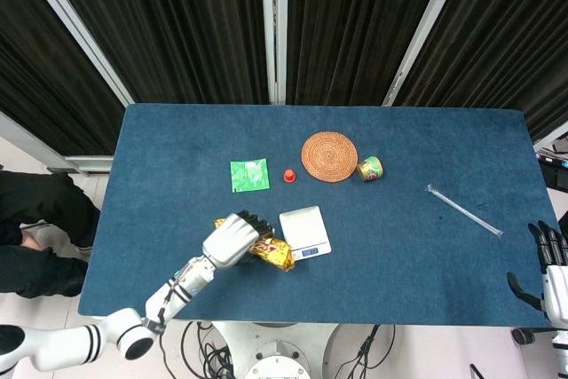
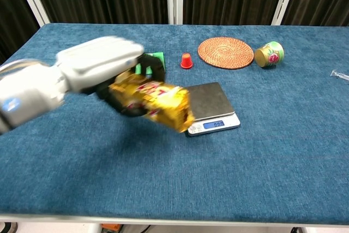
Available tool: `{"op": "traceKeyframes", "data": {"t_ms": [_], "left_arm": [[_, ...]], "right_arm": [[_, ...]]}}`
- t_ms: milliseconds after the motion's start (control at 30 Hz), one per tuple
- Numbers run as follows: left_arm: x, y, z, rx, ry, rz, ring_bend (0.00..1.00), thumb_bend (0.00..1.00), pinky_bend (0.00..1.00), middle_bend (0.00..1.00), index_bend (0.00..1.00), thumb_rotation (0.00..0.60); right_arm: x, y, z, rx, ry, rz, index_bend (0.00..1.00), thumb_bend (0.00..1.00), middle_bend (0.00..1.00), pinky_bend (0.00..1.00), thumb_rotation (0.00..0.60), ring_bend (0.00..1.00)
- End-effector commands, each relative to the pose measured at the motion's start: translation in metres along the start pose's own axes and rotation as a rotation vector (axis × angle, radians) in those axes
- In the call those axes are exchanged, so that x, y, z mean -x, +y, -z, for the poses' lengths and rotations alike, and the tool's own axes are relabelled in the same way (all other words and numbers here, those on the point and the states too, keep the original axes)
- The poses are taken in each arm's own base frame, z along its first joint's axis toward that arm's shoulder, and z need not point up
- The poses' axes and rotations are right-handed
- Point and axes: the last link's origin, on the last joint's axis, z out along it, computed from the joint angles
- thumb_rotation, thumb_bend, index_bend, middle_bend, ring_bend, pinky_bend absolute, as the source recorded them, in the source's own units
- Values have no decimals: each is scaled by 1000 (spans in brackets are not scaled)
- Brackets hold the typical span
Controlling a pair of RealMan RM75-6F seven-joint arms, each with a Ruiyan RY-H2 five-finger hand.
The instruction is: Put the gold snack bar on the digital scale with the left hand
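Note:
My left hand (image 1: 232, 239) (image 2: 101, 65) grips the gold snack bar (image 1: 273, 252) (image 2: 158, 102) and holds it lifted off the table, just left of the digital scale (image 1: 304, 230) (image 2: 210, 100). The bar's right end overlaps the scale's left edge in both views. The scale's plate is bare. My right hand (image 1: 555, 274) shows only at the far right edge of the head view, fingers spread, holding nothing.
A green packet (image 1: 249, 175), a small red cap (image 1: 289, 175) (image 2: 186, 60), a woven coaster (image 1: 329, 156) (image 2: 226, 52) and a small tin (image 1: 370, 168) (image 2: 270, 54) lie behind the scale. A clear straw (image 1: 463, 210) lies to the right.

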Motion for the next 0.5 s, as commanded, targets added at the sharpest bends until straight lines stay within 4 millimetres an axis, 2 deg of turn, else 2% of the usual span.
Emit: {"op": "traceKeyframes", "data": {"t_ms": [33, 267, 500], "left_arm": [[-6, 11, -28, 19, -4, 21, 406, 390, 439, 518, 530, 600], [-1, 27, -73, 35, -14, 47, 406, 405, 437, 518, 523, 600], [16, 40, -98, 34, -34, 10, 406, 408, 434, 518, 524, 600]], "right_arm": [[-2, 1, 0, 2, 9, -2, 0, 237, 0, 0, 600, 0], [-8, 5, 1, 13, 20, -22, 0, 238, 0, 0, 600, 0], [-7, 7, 0, 23, 13, -29, 0, 238, 0, 0, 600, 0]]}}
